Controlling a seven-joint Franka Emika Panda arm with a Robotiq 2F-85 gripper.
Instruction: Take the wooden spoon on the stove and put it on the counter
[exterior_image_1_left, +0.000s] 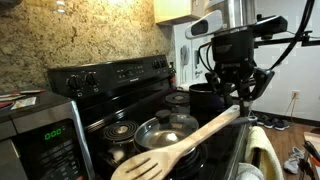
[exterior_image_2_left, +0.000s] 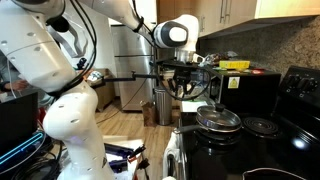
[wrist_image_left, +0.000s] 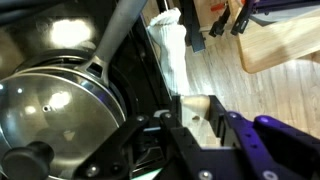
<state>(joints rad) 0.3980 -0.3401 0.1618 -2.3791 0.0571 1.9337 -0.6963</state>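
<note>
My gripper (exterior_image_1_left: 240, 97) is shut on the handle end of the wooden spoon (exterior_image_1_left: 185, 140) and holds it in the air above the front of the stove (exterior_image_1_left: 110, 78). The spoon slants down toward the camera, and its slotted head (exterior_image_1_left: 140, 165) is lowest. In the wrist view the pale handle tip (wrist_image_left: 196, 104) sits clamped between the jaws (wrist_image_left: 200, 118). The gripper (exterior_image_2_left: 184, 86) also shows in an exterior view, above the stove's near edge (exterior_image_2_left: 285, 135); I cannot make out the spoon there.
A lidded silver pan (exterior_image_1_left: 165, 130) and a black pot (exterior_image_1_left: 205, 95) stand on the burners; the pan (wrist_image_left: 60, 110) fills the left of the wrist view. A silver microwave (exterior_image_1_left: 40, 135) stands beside the stove. A white towel (wrist_image_left: 170, 45) hangs at the stove's front over the wooden floor.
</note>
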